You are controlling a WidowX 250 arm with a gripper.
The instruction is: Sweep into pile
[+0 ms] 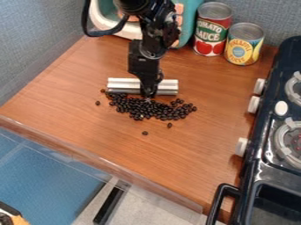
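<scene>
- The black gripper (149,89) is seen in the upper middle of the frame, set against the middle of a silvery ribbed bar (122,86). Whether its jaws are clenched on the bar or released cannot be told, since the contact is masked by dark parts.
- The dark beans (154,110) are spread just above the centre of the frame, along the lower edge of the bar, on the brown counter (88,127). A stray bean (145,132) is found below the heap, and another (97,103) to its left.
- The bar is judged to be stiff and probably metal, fairly light but smooth enough to be twisted in a loose hold. It is best grasped at mid-length, across its narrow width, so that both ends are kept level.
- The beans are judged to be hard, light and prone to roll. They are better pushed as a group by the bar's long face than pinched singly.
- A low, slow stroke is called for: if the bar is tilted or hurried, beans may be let under it or spilled round its ends.
</scene>
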